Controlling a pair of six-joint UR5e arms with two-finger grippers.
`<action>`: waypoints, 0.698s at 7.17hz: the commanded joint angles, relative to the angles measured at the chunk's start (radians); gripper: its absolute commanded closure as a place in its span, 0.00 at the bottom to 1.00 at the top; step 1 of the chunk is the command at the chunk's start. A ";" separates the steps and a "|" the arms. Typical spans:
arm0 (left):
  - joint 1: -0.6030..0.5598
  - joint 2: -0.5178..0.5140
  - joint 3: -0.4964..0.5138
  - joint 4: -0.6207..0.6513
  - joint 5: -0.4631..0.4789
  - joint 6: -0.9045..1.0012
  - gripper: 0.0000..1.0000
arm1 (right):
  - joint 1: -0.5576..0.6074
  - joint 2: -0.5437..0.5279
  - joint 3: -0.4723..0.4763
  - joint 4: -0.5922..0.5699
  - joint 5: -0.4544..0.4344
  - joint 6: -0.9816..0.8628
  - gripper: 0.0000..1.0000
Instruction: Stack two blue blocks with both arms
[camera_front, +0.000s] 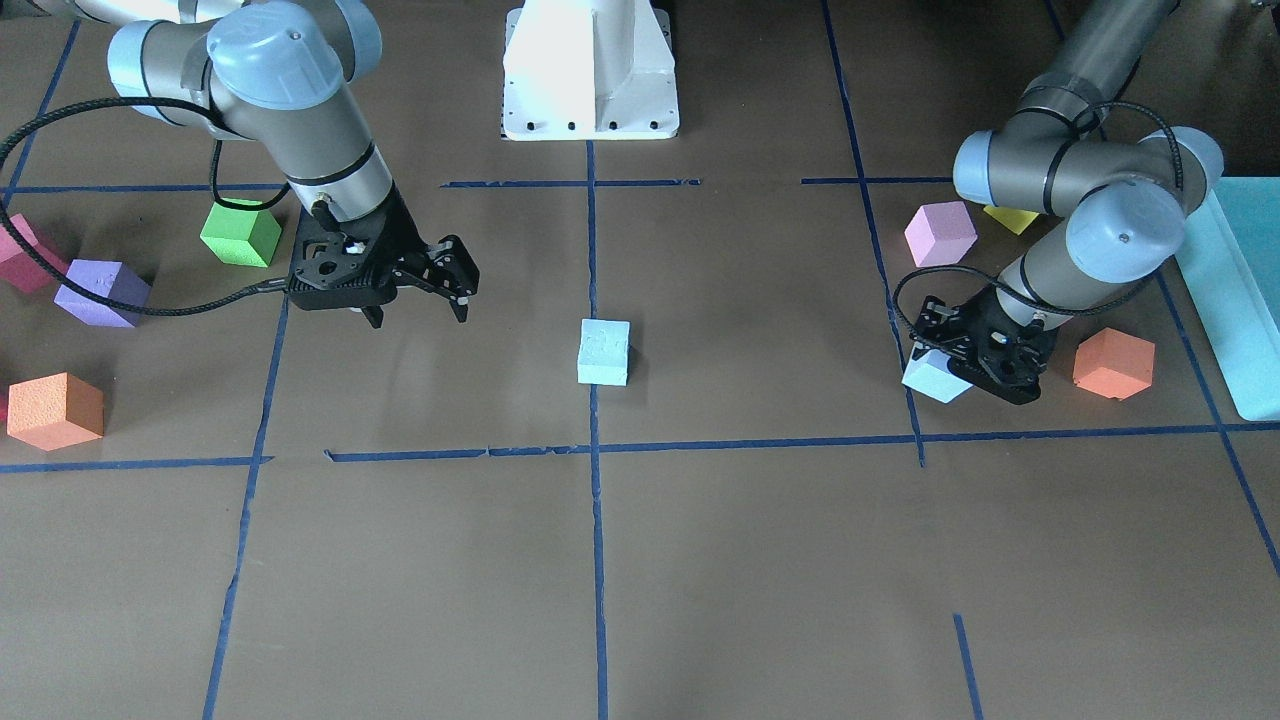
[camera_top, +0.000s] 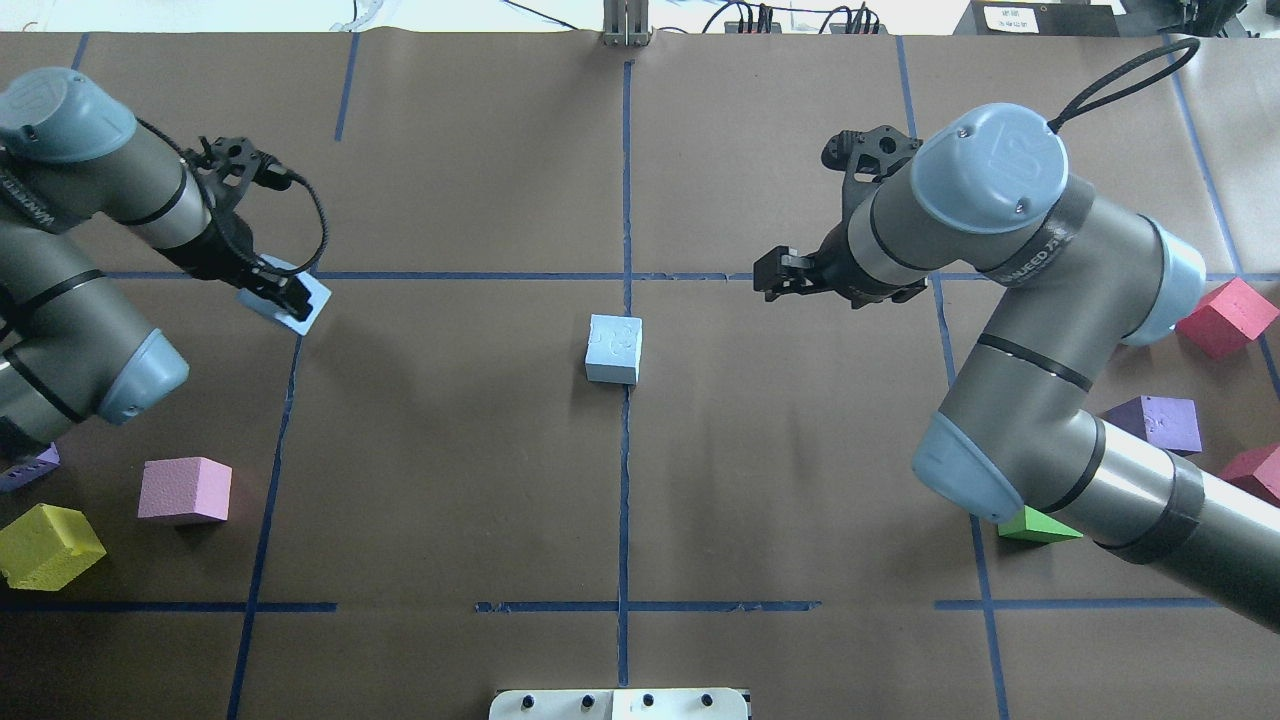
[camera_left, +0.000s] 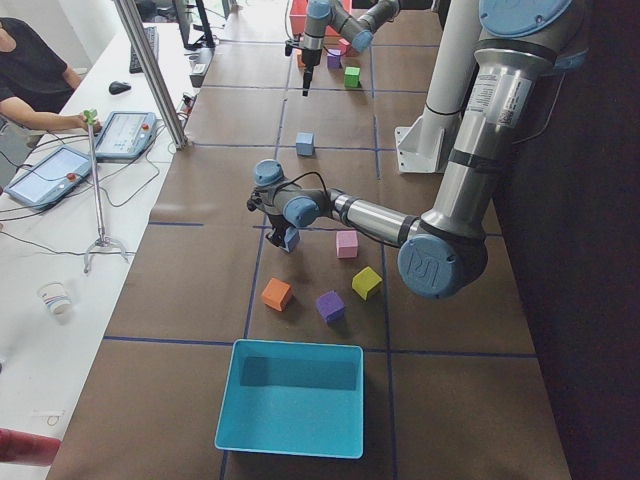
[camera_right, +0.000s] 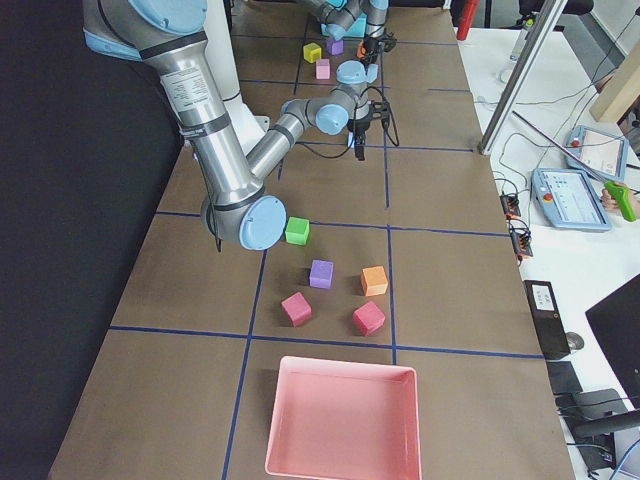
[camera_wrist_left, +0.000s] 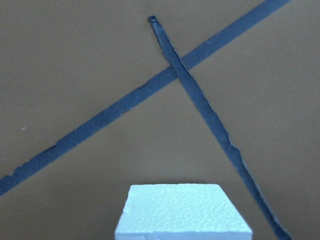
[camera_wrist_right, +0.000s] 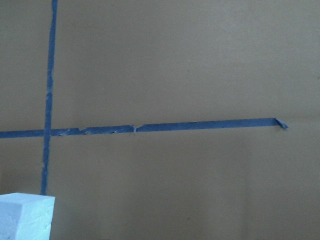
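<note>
One pale blue block lies at the middle of the table on the centre tape line; it also shows in the overhead view and at the bottom left corner of the right wrist view. My right gripper is open and empty, off to that block's side and above the table. My left gripper is closing on the second pale blue block, held low and tilted near a tape crossing. That block fills the bottom of the left wrist view.
Green, purple, orange and red cubes lie near my right arm. Pink, yellow and orange cubes and a teal box lie near my left arm. The white pedestal stands behind.
</note>
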 joint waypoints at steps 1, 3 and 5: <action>0.070 -0.174 -0.009 0.065 0.007 -0.291 0.70 | 0.059 -0.060 0.009 -0.001 0.003 -0.094 0.00; 0.183 -0.343 -0.028 0.250 0.131 -0.406 0.70 | 0.090 -0.084 -0.002 -0.001 0.005 -0.125 0.00; 0.265 -0.398 -0.001 0.271 0.185 -0.479 0.70 | 0.119 -0.120 -0.006 -0.001 0.005 -0.185 0.00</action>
